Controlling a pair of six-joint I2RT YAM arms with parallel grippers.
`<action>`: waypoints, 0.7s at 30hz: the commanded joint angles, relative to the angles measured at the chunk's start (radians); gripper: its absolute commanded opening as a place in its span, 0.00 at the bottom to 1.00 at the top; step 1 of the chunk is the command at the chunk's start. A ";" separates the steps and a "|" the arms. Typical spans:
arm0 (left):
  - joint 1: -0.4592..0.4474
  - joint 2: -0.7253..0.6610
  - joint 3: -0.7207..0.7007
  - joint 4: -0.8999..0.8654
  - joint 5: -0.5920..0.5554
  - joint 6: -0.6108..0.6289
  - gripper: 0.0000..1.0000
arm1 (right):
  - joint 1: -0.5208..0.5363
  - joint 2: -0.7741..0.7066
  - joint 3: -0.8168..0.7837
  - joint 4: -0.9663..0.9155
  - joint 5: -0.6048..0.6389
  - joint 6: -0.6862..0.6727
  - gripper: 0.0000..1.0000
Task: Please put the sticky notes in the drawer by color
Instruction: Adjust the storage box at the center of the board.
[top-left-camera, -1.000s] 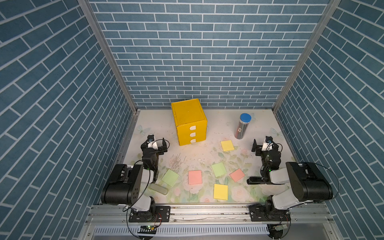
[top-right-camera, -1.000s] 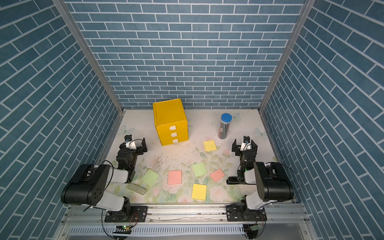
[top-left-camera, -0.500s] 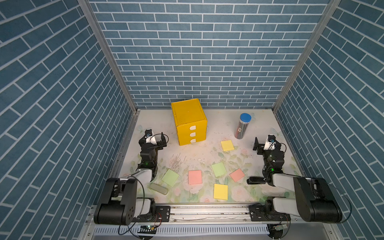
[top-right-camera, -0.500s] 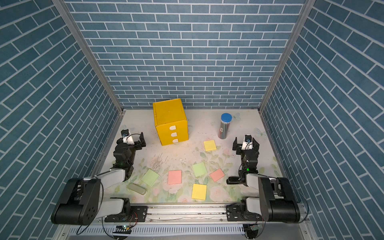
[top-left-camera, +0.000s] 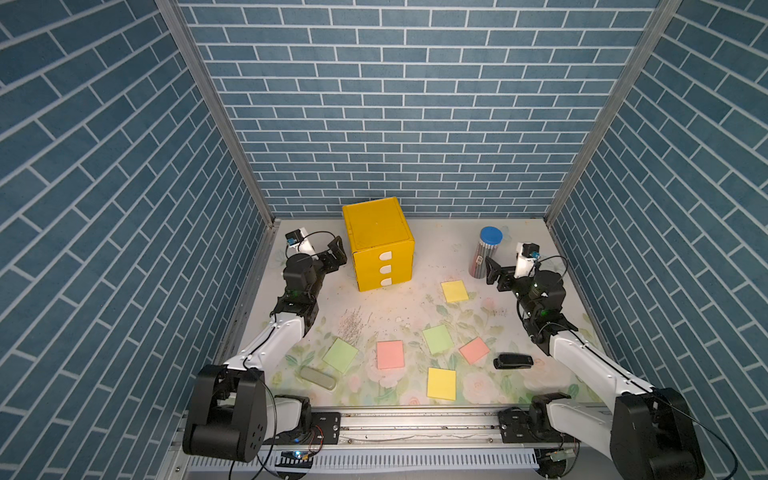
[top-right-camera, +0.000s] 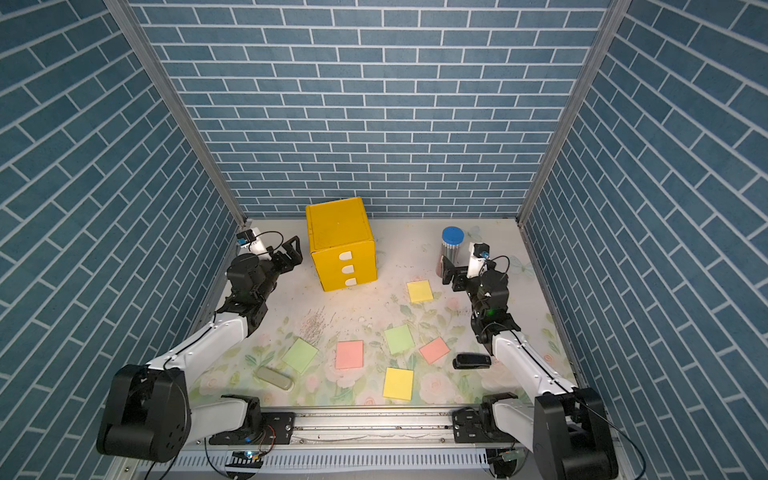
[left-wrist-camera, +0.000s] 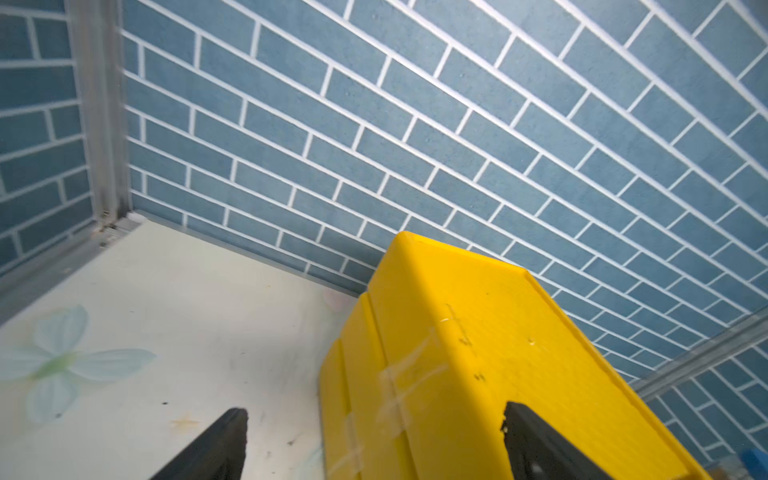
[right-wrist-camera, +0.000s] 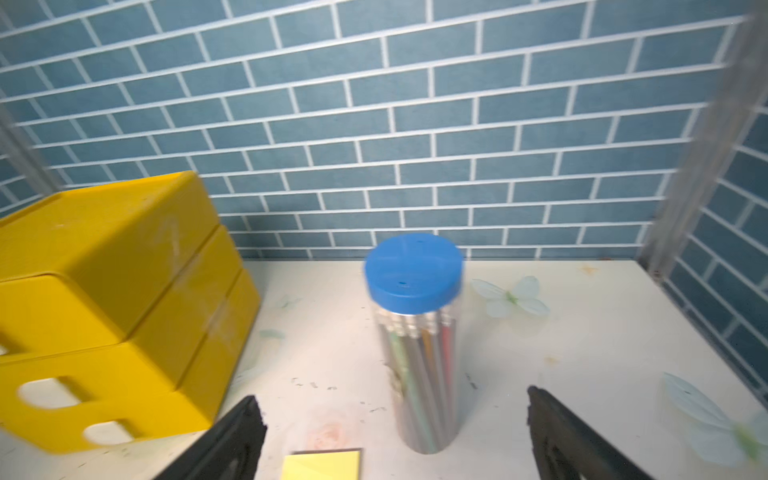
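Note:
The yellow drawer stands at the back, its three white-tabbed fronts closed. Sticky notes lie flat in front of it: two yellow, two green, two pink. My left gripper hangs open just left of the drawer, holding nothing. My right gripper is open and empty near the back yellow note, with the drawer off to its side.
A clear pencil tube with a blue cap stands right beside the right gripper. A black oblong object lies under the right arm. A grey-green case lies at the front left. Brick walls close in three sides.
Both arms have unfolded and reached toward the back. The left gripper has come up beside the drawer, the right gripper toward the pencil tube. Both stay open.

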 joint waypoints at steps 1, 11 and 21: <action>-0.033 0.049 0.095 -0.065 0.037 -0.064 1.00 | 0.060 -0.006 0.072 -0.104 0.007 0.039 1.00; -0.066 0.229 0.291 -0.195 -0.024 -0.011 0.93 | 0.256 0.228 0.371 -0.196 -0.083 0.075 1.00; -0.081 0.254 0.238 -0.128 0.005 -0.018 0.79 | 0.328 0.618 0.775 -0.250 -0.118 0.168 0.96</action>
